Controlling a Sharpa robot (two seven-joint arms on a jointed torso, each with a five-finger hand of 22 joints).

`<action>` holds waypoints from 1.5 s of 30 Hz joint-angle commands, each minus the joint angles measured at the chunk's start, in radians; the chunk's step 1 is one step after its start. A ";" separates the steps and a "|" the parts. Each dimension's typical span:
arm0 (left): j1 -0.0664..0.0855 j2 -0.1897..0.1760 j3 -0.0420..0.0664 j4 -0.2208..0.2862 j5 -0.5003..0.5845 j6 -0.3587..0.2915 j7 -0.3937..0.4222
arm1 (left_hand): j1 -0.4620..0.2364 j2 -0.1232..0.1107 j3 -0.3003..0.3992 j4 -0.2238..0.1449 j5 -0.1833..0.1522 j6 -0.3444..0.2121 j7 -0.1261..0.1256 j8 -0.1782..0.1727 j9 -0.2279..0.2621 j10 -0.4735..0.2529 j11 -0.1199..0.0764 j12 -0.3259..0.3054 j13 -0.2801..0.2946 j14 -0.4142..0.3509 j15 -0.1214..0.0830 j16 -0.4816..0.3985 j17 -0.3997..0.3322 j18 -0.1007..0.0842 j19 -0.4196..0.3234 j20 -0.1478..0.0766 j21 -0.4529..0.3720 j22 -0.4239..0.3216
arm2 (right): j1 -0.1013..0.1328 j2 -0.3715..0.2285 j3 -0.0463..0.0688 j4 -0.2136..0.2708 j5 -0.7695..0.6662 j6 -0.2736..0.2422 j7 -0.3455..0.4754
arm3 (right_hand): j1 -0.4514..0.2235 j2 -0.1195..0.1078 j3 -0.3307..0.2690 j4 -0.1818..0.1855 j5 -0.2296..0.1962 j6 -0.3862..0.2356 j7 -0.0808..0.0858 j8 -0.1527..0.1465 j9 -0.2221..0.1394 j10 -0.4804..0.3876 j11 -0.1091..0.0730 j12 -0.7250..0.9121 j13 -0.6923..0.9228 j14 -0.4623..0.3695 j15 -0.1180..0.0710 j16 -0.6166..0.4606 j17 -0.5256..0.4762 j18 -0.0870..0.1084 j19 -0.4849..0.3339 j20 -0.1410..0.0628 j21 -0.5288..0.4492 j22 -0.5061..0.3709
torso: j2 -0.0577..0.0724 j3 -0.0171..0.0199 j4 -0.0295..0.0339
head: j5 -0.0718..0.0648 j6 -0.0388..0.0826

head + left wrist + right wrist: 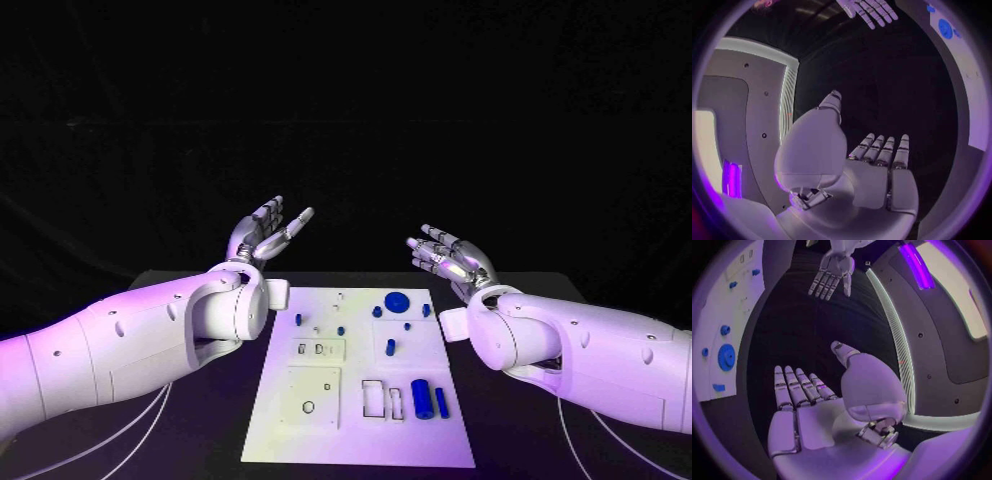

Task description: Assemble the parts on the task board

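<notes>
Left hand: the silver many-fingered left hand (270, 229) was raised beyond the board's far left corner — fingers apart, holding nothing.
Right hand: the silver right hand (451, 257) mirrored it, fingers spread, empty.
Board: the white rectangular task board (325, 440) lay between the arms, its small blue parts (421, 397) resting on it.
</notes>
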 commanded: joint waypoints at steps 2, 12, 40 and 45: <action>0.002 0.002 0.000 0.000 0.010 0.059 0.028 | 0.055 0.006 0.010 0.014 0.008 0.034 0.076 0.012 0.006 0.033 0.009 0.007 0.004 0.032 0.021 0.011 0.007 0.017 0.012 0.014 0.008 0.004 | 0.015 0.003 -0.015 -0.016 -0.074 0.190 -0.042 | 0.149 -0.015 0.066 -0.106 0.000 0.238 0.153 0.067 0.046 0.314 -0.013 0.045 0.022 0.342 -0.026 0.078 0.047 0.050 0.205 0.006 0.070 0.032 | 0.000 -0.0001 -0.0001 | 0.000 0.000; 0.013 -0.070 0.000 0.061 -0.024 0.093 0.033 | 0.131 0.075 0.071 0.003 -0.006 0.424 0.121 0.127 0.075 0.569 0.077 0.107 0.045 0.550 0.029 0.172 0.100 0.080 0.414 0.010 0.149 0.072 | 0.068 0.005 -0.017 -0.096 -0.594 0.060 -0.080 | 0.182 -0.068 0.155 -0.188 0.006 0.575 0.107 0.164 0.102 0.631 -0.073 0.084 0.024 0.579 -0.096 0.155 0.076 0.099 0.463 -0.017 0.185 0.074 | 0.055 -0.0091 0.0079 | -0.009 0.003; 0.054 -0.215 0.003 0.279 -0.112 0.170 -0.023 | 0.216 0.023 0.173 0.001 -0.012 0.673 0.070 0.198 0.111 0.868 -0.007 0.077 0.040 0.837 -0.072 0.276 0.231 0.138 0.748 -0.063 0.337 0.131 | 0.163 0.025 -0.007 -0.094 -1.524 0.264 -0.458 | 0.119 -0.177 0.170 -0.168 0.045 0.716 0.021 0.189 0.185 0.867 -0.183 0.026 0.081 1.093 -0.250 0.899 0.719 0.050 0.900 -0.190 0.919 0.673 | 0.179 -0.0202 0.0377 | -0.056 0.030; 0.062 -0.231 0.004 0.312 -0.112 0.174 -0.029 | 0.213 0.018 0.177 0.000 -0.012 0.672 0.069 0.195 0.110 0.870 -0.007 0.067 0.040 0.834 -0.073 0.271 0.238 0.137 0.765 -0.069 0.354 0.138 | 0.169 0.032 -0.007 -0.084 -1.602 0.306 -0.496 | 0.106 -0.196 0.183 -0.143 0.032 0.701 0.027 0.180 0.204 0.803 -0.168 0.024 0.076 1.108 -0.237 1.179 1.019 0.006 0.993 -0.179 1.162 0.991 | 0.195 -0.0231 0.0411 | -0.065 0.034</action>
